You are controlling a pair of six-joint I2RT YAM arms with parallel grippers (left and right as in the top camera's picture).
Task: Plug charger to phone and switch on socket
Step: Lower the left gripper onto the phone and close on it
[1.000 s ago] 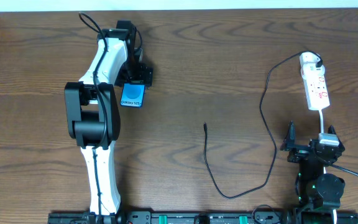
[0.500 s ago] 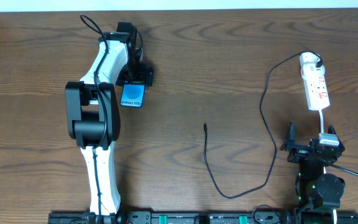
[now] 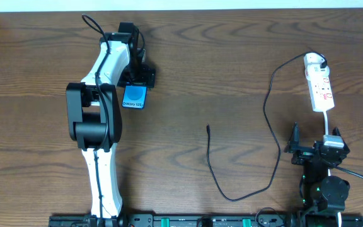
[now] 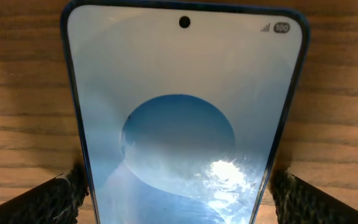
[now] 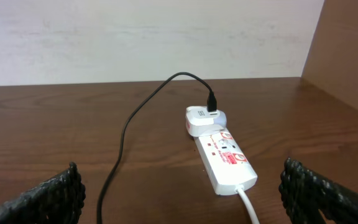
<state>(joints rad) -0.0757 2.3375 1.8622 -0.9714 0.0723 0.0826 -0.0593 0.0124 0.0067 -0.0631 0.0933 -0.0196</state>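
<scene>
Blue-lit phone (image 4: 179, 124) between wide-open left jaws, right jaws open, empty, facing socket (image 5: 225, 158)

You have one phone (image 3: 134, 97), one charger (image 3: 266, 120) cable with a single free plug tip (image 3: 208, 128), and one socket (image 3: 320, 88) strip on one worktop (image 3: 232, 50). One white adapter (image 5: 202, 118) seems plugged in. There are two arms, a left arm (image 3: 96, 113) and a right arm (image 3: 323, 170), each with two fingers (image 4: 48, 199).
</scene>
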